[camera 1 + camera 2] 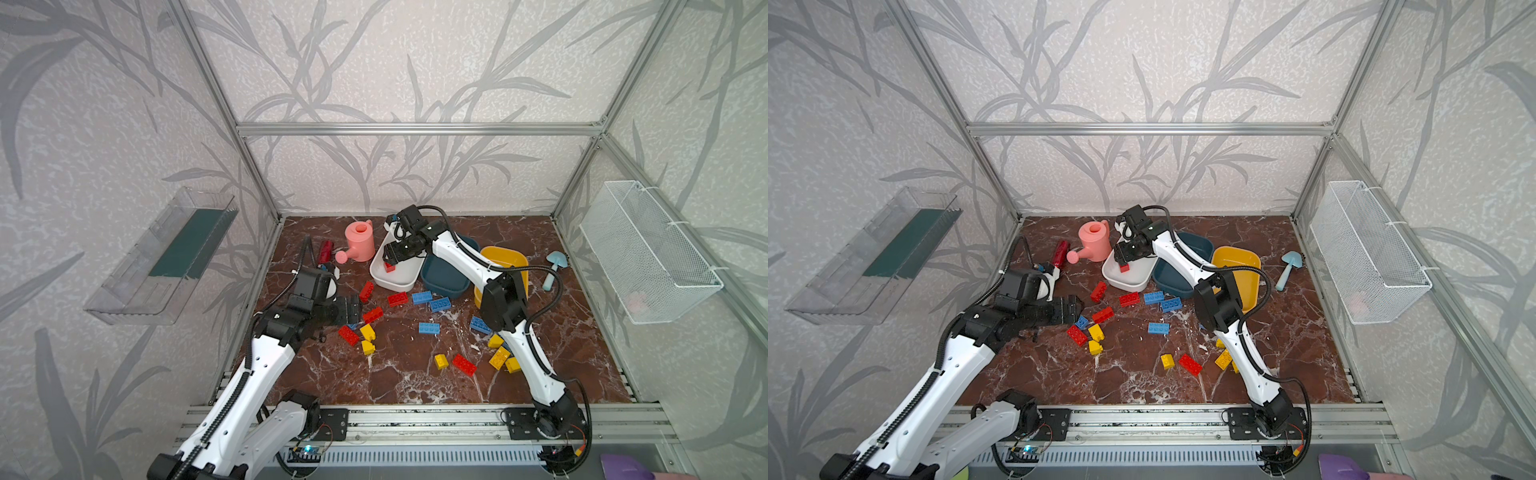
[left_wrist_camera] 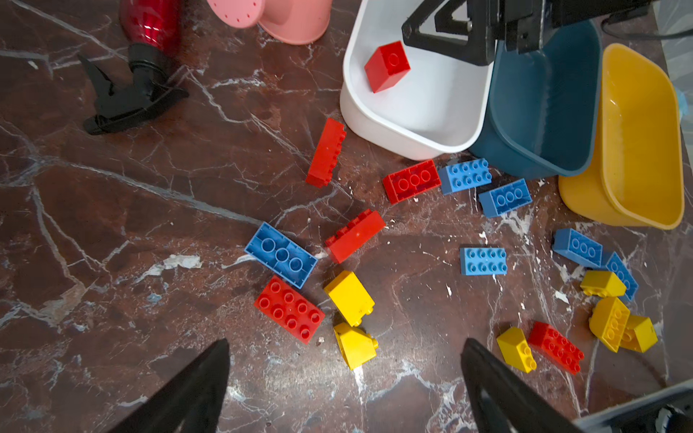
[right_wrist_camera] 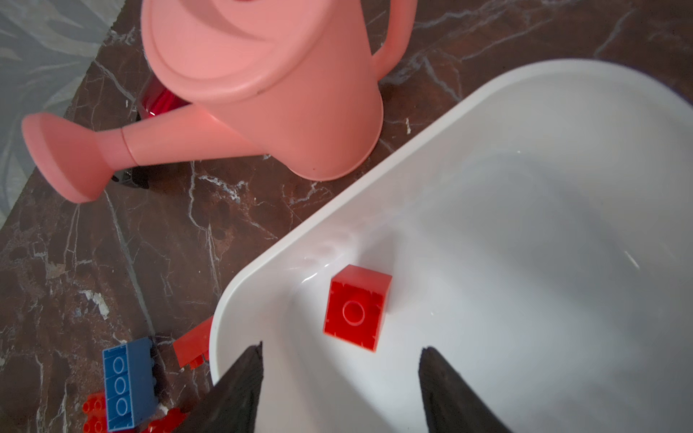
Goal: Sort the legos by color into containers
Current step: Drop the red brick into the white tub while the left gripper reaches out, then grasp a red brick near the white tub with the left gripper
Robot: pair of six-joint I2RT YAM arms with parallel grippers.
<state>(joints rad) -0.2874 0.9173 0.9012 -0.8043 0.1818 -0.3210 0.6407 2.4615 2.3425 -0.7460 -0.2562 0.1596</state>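
Marble tabletop [image 1: 415, 374] carries three tubs crowded together: white tub [image 2: 375, 127], teal tub [image 2: 532, 123], yellow tub [image 2: 637, 131]. One red brick [image 3: 356, 307] lies in the white tub beneath the right gripper [image 3: 342, 348], jaws apart, empty. Loose on the marble: five red legos [image 2: 288, 309], six blue legos [image 2: 281, 255], six yellow legos [image 2: 348, 298], with the left gripper [image 2: 345, 341] above them, jaws wide, empty.

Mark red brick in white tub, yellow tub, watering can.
red brick [image 3: 355, 310]: right wrist view, ringed face.
yellow tub [image 2: 637, 123]: left wrist view, bare inside.
watering can [image 3: 300, 123]: right wrist view, body.
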